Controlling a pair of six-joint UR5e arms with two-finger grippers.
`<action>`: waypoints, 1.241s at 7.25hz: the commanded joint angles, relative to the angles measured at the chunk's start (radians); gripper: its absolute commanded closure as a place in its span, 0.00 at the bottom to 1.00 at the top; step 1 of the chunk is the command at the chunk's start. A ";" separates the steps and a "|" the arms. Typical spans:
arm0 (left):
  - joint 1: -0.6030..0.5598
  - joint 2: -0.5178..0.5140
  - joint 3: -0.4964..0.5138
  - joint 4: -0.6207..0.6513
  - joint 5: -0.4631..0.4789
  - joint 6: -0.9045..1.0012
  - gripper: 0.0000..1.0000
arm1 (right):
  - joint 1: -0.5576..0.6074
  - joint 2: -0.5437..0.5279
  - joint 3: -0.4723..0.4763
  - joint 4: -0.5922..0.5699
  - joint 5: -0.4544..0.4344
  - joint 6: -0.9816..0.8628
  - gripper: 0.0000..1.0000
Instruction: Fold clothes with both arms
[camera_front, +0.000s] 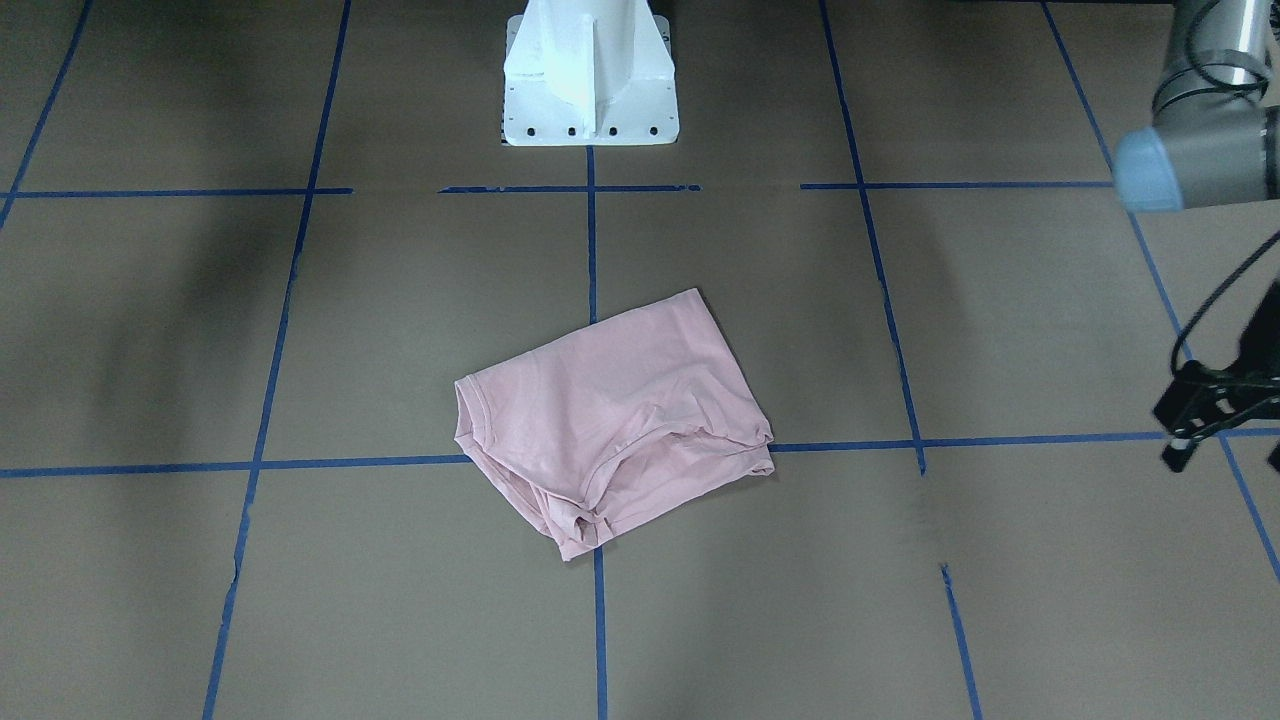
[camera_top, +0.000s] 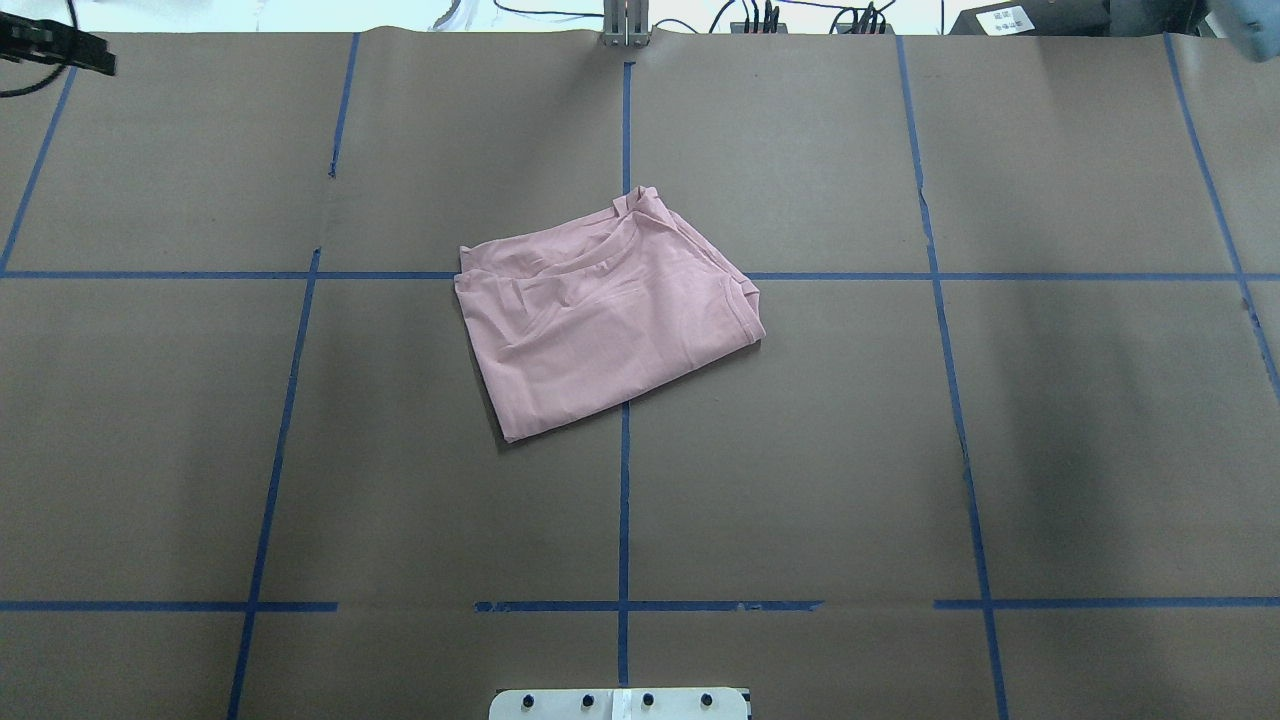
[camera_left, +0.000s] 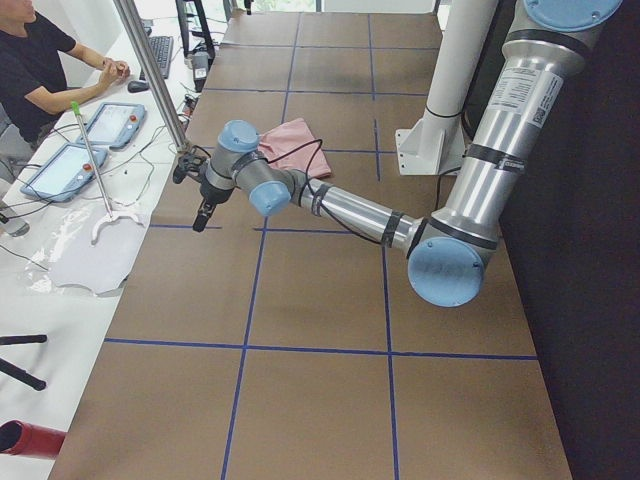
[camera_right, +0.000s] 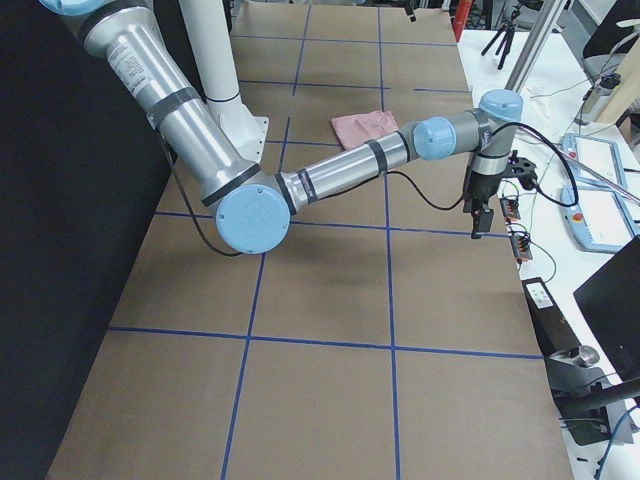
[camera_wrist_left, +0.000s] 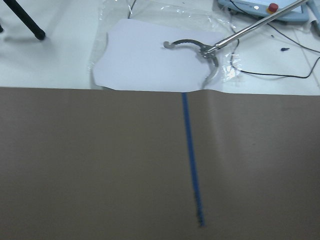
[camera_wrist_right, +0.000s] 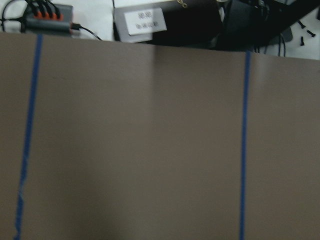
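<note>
One brown table (camera_top: 800, 450), marked off in squares by blue tape (camera_top: 960, 400), carries everything. Two arms reach out low and long across it: the left arm (camera_left: 350, 210) runs from a bent elbow out to the far-left corner, about 10 o'clock in the overhead view, its wrist turned down; the right arm (camera_right: 340, 175) mirrors it toward the far-right corner, about 2 o'clock, wrist also pointing down at the table's edge. One pink T-shirt (camera_top: 600, 320) lies near the middle, a little toward 11 o'clock from the centre, folded into a rough, skewed rectangle over a crossing of tape lines, plain side up, with the collar's curve showing along its far edge – well apart from both arms. Two grippers: the left gripper (camera_left: 203, 212) hangs above bare table and holds nothing visible, and its jaws stand fully open; the right gripper (camera_right: 480, 215) is small and dark in the side view, its jaws fully open too.
</note>
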 joint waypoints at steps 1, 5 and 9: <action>-0.222 0.104 -0.004 0.111 -0.145 0.517 0.00 | 0.168 -0.157 0.043 -0.146 0.099 -0.433 0.00; -0.281 0.267 -0.061 0.098 -0.204 0.685 0.00 | 0.259 -0.433 0.271 -0.221 0.232 -0.478 0.00; -0.273 0.393 -0.047 0.140 -0.190 0.682 0.00 | 0.185 -0.615 0.316 0.082 0.109 -0.329 0.00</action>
